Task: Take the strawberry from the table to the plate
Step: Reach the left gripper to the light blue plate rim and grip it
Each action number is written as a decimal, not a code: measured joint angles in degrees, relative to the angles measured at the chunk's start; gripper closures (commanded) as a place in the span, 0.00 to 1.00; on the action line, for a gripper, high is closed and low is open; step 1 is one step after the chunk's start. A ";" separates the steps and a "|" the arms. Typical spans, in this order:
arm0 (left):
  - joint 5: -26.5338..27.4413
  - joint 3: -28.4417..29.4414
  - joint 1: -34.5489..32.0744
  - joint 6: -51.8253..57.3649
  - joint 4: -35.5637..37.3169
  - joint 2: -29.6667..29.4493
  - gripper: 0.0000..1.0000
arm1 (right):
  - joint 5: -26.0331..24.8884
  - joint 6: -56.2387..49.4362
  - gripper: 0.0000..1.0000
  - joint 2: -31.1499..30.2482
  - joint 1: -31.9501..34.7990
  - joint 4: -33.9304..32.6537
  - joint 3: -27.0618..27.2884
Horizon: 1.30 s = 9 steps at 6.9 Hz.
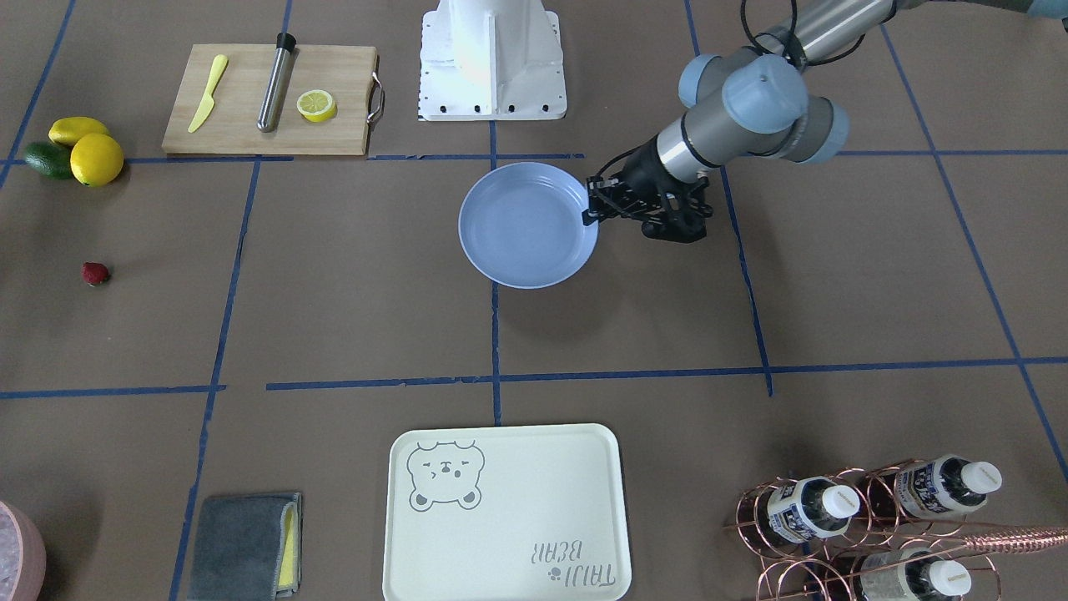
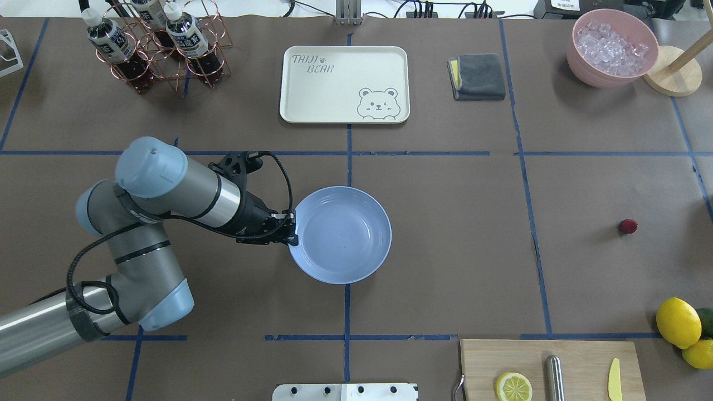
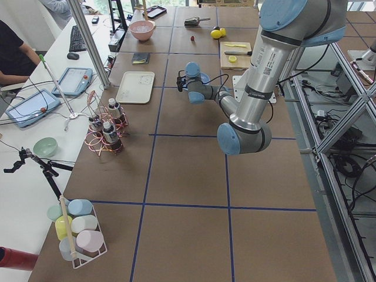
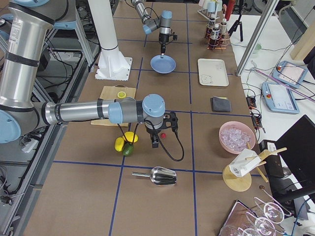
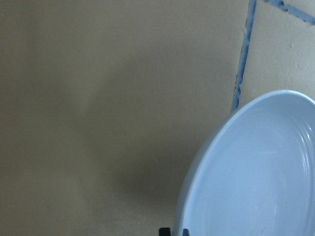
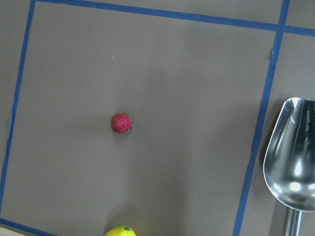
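Both arms at the start of the pick. The strawberry (image 2: 628, 225) lies on the table (image 2: 445, 250), well apart from the plate (image 2: 340, 234) on its right-arm side, and the plate holds nothing.

**Risks (judged).**
- The berry is small and rounded, so an off-centre closing could roll it away or squeeze it out of the fingers.
- A lemon (image 6: 120, 231) lies nearer to the berry than the plate does, and a wide descent could knock it.
- The carry to the plate is long, so a weak hold may drop the berry short.
- Any movement of the left arm could drag or tip the plate and shift the target.

**Pose.**
- The right arm reaches out low and nearly level. Its wrist is bent down and the right gripper (image 4: 156, 141) hangs above the berry, far from the plate. Its jaws are wide open.
- The left arm is folded at the elbow, and the left gripper (image 2: 291, 229) points steeply down at the plate's left-arm rim. Its fingertips (image 5: 165, 231) sit close together with the rim between them, so it appears to pinch the plate.
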 measured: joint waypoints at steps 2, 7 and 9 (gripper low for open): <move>1.90 3.34 0.84 0.08 -3.97 -0.68 1.00 | 0.45 0.00 0.00 0.02 0.00 0.12 0.06; 2.71 5.90 0.95 0.02 -6.56 -1.64 1.00 | 0.84 0.00 0.00 0.01 -0.08 1.59 0.09; 3.53 5.96 0.85 -0.01 -6.58 -2.07 1.00 | 0.85 0.00 0.00 0.00 -0.12 1.62 0.08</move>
